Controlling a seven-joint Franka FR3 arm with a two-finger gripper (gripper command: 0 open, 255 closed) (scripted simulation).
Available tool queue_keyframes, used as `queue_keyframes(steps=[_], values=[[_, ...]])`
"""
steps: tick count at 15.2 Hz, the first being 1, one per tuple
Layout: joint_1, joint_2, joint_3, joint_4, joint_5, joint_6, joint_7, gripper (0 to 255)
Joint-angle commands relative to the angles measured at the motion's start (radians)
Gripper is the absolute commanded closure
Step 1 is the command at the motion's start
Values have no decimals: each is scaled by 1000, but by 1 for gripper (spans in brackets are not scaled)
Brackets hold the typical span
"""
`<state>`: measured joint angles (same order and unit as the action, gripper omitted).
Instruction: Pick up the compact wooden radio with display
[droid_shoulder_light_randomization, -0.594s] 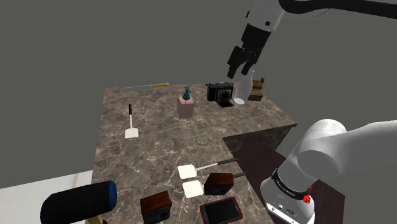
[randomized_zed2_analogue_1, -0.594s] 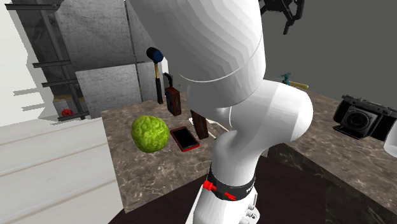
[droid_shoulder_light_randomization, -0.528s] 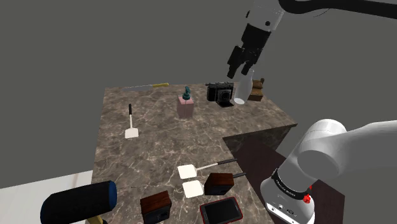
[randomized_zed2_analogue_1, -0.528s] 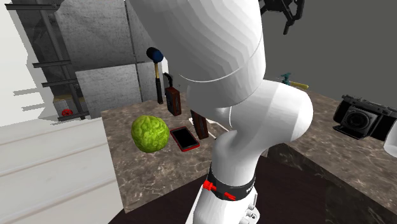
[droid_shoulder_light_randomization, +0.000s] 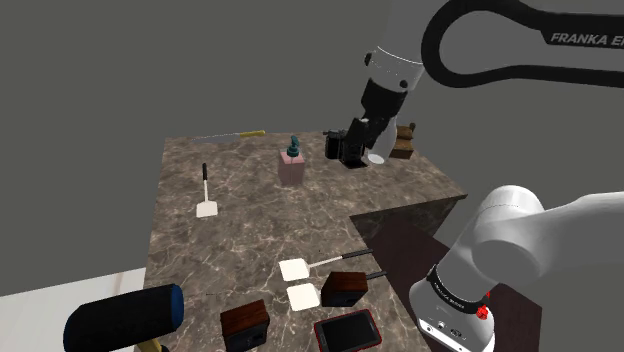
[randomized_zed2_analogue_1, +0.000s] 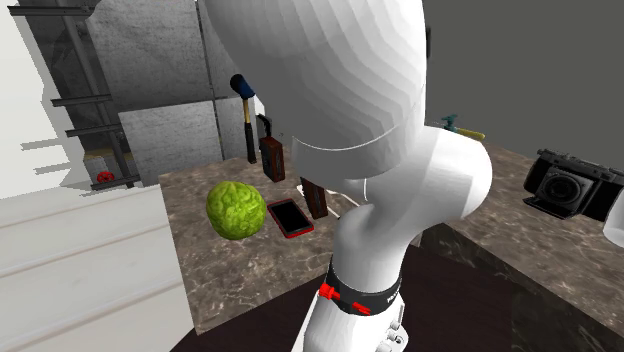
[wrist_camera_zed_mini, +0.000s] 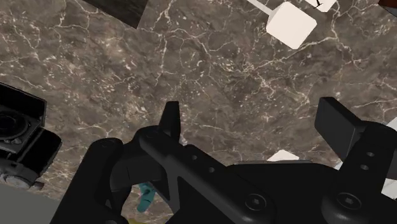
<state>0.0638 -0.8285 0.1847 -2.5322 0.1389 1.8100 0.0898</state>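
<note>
Two small dark wooden boxes stand near the table's front edge, one (droid_shoulder_light_randomization: 244, 325) (randomized_zed2_analogue_1: 271, 158) toward the shoulder view's left, the other (droid_shoulder_light_randomization: 344, 289) (randomized_zed2_analogue_1: 316, 196) beside the white spatulas. I cannot make out a display on either. My gripper (droid_shoulder_light_randomization: 357, 133) (wrist_camera_zed_mini: 254, 127) hangs far from them, over the back of the marble table (droid_shoulder_light_randomization: 250, 230), just in front of the black camera (droid_shoulder_light_randomization: 345, 146). Its fingers (wrist_camera_zed_mini: 170, 121) stand wide apart with only marble between them.
A pink soap dispenser (droid_shoulder_light_randomization: 292, 162), a clear glass (droid_shoulder_light_randomization: 377, 150) and a brown object (droid_shoulder_light_randomization: 403, 142) stand at the back. White spatulas (droid_shoulder_light_randomization: 300, 270) (droid_shoulder_light_randomization: 206, 200), a red-framed tablet (droid_shoulder_light_randomization: 347, 331) and a blue-headed mallet (droid_shoulder_light_randomization: 125, 315) lie around. A green ball (randomized_zed2_analogue_1: 236, 210) shows near the stand.
The arm has swung down and the gripper has dropped somewhat but is still high above the table. Nothing on the table has moved.
</note>
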Motion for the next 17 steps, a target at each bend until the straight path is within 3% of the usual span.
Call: queue_keyframes(steps=[1, 9, 17], values=[[30, -3, 45, -42, 13, 41, 10, 0], [153, 10, 220, -199, 67, 201, 48, 0], [267, 118, 425, -307, 119, 396, 111, 0]])
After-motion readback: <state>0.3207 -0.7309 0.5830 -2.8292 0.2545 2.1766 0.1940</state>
